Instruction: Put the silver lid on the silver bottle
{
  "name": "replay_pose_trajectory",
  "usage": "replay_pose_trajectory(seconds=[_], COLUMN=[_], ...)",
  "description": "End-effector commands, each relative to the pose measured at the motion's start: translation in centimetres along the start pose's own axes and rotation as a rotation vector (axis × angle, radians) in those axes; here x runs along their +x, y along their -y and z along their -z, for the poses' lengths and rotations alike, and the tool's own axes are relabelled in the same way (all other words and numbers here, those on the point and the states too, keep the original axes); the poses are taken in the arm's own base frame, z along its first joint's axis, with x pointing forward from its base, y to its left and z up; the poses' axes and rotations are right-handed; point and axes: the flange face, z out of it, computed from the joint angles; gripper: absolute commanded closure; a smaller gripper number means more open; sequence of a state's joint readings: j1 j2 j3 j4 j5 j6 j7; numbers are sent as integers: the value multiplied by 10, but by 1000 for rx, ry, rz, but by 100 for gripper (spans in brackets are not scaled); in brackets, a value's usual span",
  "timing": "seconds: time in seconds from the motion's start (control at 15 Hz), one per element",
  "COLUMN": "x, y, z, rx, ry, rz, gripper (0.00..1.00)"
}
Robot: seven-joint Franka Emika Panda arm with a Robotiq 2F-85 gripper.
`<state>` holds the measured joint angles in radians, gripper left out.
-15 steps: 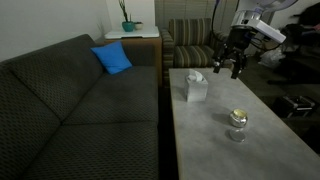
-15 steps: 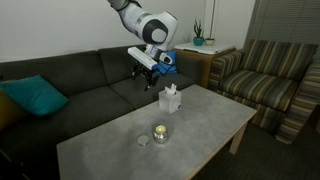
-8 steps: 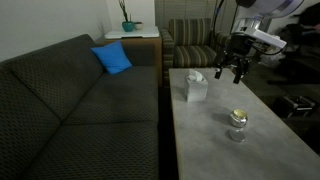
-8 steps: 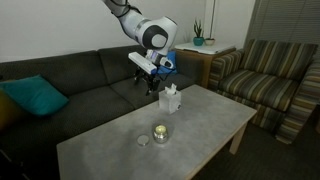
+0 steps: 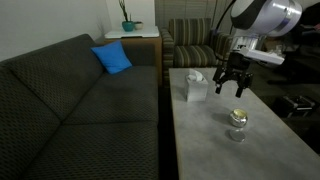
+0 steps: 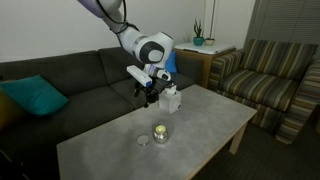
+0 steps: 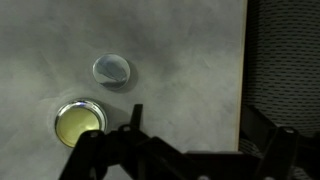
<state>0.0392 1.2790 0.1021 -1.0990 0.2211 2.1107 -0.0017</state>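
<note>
The silver bottle [image 5: 238, 120] stands open on the grey table, its pale yellowish inside showing in the wrist view [image 7: 80, 121] and in an exterior view [image 6: 160, 131]. The silver lid [image 7: 111, 69] lies flat on the table just beside the bottle, also seen in an exterior view [image 6: 143, 141]. My gripper [image 5: 230, 82] hangs open and empty above the table near the tissue box, short of the bottle. It also shows in an exterior view [image 6: 150, 96] and in the wrist view [image 7: 200, 125], where its dark fingers are spread apart over the table's edge.
A white tissue box [image 5: 195, 87] stands on the table [image 5: 200, 140] right by my gripper [image 6: 172, 98]. A dark sofa [image 5: 70, 110] with a blue cushion [image 5: 113, 58] runs along one table edge. A striped armchair [image 6: 265, 75] stands past the table's end.
My gripper has come down and is still near the tissue box. The bottle and lid have not moved.
</note>
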Motion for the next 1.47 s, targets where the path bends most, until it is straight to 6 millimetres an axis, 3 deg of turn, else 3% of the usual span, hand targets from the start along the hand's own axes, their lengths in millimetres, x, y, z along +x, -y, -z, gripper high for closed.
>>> replay_pose_trajectory(seconds=[0.0, 0.33, 0.87, 1.4], x=[3, 3, 5, 1], y=[-12, -28, -26, -43], z=[-16, -34, -39, -90], rx=[-47, -25, -73, -196], ry=[-25, -39, -58, 10], rz=[-54, -124, -133, -259], gripper=[0, 0, 0, 0])
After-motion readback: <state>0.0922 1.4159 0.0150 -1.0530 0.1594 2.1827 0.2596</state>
